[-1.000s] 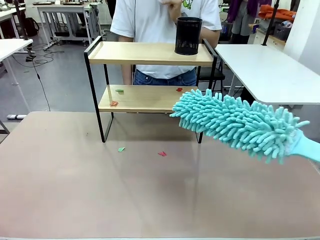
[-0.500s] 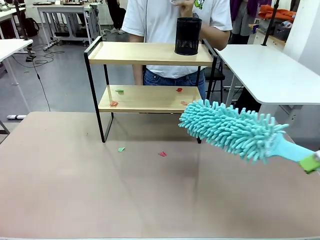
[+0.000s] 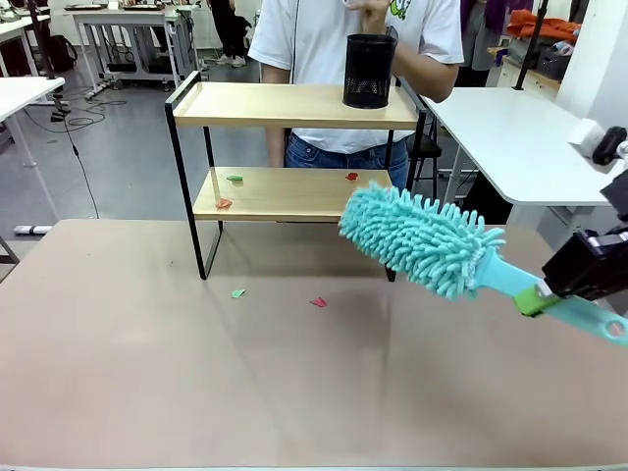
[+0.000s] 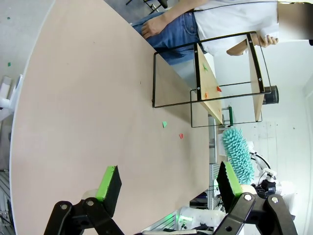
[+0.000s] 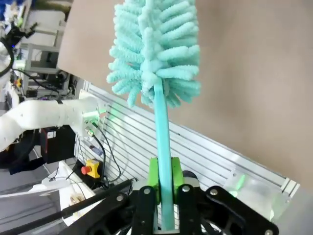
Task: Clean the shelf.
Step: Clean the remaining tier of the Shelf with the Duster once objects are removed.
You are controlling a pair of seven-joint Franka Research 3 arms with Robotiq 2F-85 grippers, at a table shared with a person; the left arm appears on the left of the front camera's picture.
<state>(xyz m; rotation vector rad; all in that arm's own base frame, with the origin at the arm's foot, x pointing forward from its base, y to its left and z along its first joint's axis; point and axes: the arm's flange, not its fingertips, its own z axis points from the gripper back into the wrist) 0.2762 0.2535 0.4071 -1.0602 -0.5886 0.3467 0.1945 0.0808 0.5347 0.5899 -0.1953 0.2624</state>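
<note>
The shelf (image 3: 275, 103) stands at the back of the brown table (image 3: 147, 392), its wooden boards set in a black frame. A black mesh cup (image 3: 370, 71) rests on the top board. Small red and green scraps (image 3: 235, 179) lie on the lower board. My right gripper (image 3: 538, 297) is shut on the handle of a teal fluffy duster (image 3: 422, 240), whose head hangs in front of the shelf's lower right corner. The right wrist view shows the gripper (image 5: 165, 183) clamping the duster (image 5: 154, 49) handle. My left gripper (image 4: 168, 181) is open and holds nothing, far from the shelf (image 4: 211, 105).
A green scrap (image 3: 237, 292) and a red scrap (image 3: 318, 302) lie on the table in front of the shelf. A person (image 3: 324, 39) stands right behind the shelf. A white table (image 3: 520, 137) is at the back right.
The duster has swung left toward the shelf's lower board. My right gripper has come into the front view from the right edge.
</note>
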